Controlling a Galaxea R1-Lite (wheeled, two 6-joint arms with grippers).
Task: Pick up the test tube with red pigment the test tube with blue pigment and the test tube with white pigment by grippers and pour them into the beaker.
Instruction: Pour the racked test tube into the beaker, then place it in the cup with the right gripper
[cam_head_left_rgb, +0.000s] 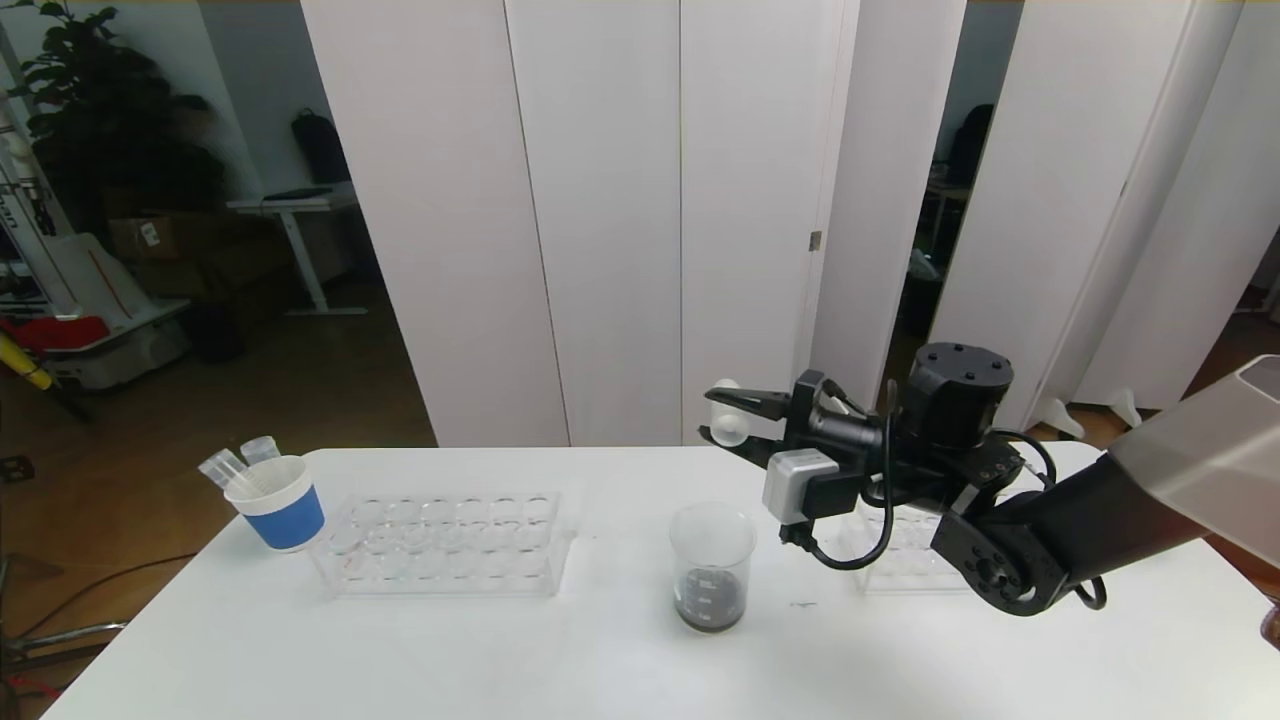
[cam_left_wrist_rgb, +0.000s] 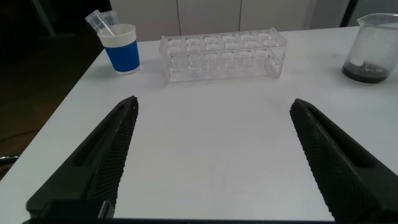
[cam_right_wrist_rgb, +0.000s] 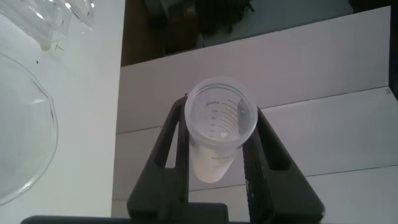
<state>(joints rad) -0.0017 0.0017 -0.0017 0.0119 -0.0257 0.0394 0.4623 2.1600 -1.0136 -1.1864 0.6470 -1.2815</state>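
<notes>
Head view of a white counter (cam_head_left_rgb: 600, 660) with the beaker (cam_head_left_rgb: 711, 567) standing upright near its centre, a shallow layer of dark liquid at its bottom. The right gripper (cam_head_left_rgb: 725, 420) is raised above and just to the right of the beaker, its arm reaching in from the right side; its jaws are clamped on the test tube with white pigment (cam_head_left_rgb: 727, 413), which lies roughly horizontal, mouth pointing toward the robot. In the right wrist view the same tube (cam_right_wrist_rgb: 219, 127) is seen mouth-on between the two black fingers (cam_right_wrist_rgb: 176, 146), its printed graduations legible inside the wall and pale cream-white liquid lying along its lower part; the rim of the beaker (cam_right_wrist_rgb: 28, 124) curves in at the edge of that view. The left gripper (cam_left_wrist_rgb: 211, 155) hovers low over the bare counter near the robot, its ribbed fingers (cam_left_wrist_rgb: 109, 149) spread wide and gripping nothing. To the left of the beaker stands a clear tube rack (cam_head_left_rgb: 445, 545) with no tubes visible in its wells, and beside it, at the counter's far left, a blue-and-white paper cup (cam_head_left_rgb: 277, 503) holding clear empty tubes (cam_head_left_rgb: 240, 462). A second clear rack (cam_head_left_rgb: 905, 560) sits behind the right arm, largely hidden by it.
</notes>
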